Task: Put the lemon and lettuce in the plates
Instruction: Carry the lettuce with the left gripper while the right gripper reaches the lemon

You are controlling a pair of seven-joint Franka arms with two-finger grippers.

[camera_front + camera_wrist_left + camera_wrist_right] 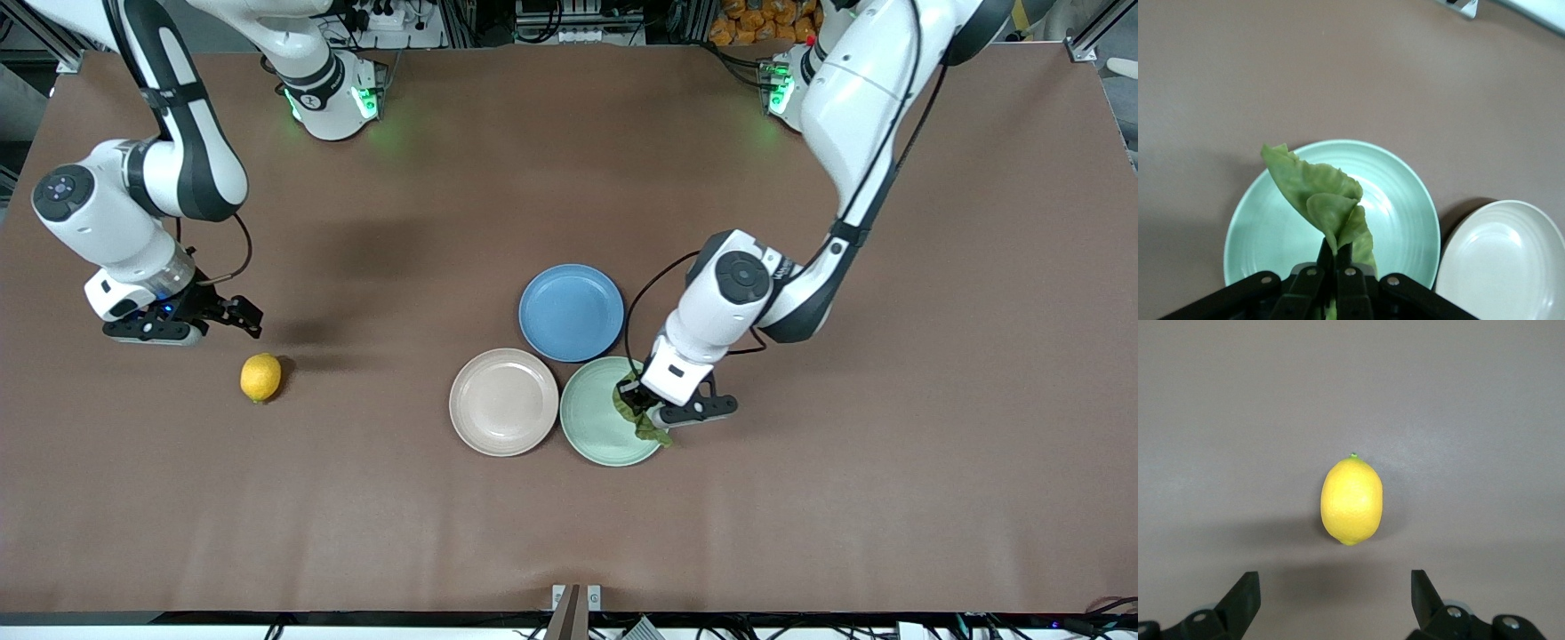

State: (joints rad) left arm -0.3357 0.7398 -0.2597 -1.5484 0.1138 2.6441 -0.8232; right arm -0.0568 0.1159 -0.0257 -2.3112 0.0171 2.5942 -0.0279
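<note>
The green lettuce leaf hangs from my left gripper, which is shut on its stem end over the mint green plate. Beside that plate, toward the right arm's end, lies the beige-pink plate with nothing on it. The yellow lemon rests on the brown table near the right arm's end. My right gripper hovers open well above the table beside the lemon, its fingers wide apart and holding nothing.
A blue plate sits bare, farther from the front camera than the other two plates and touching close to them. The brown table stretches wide on all sides.
</note>
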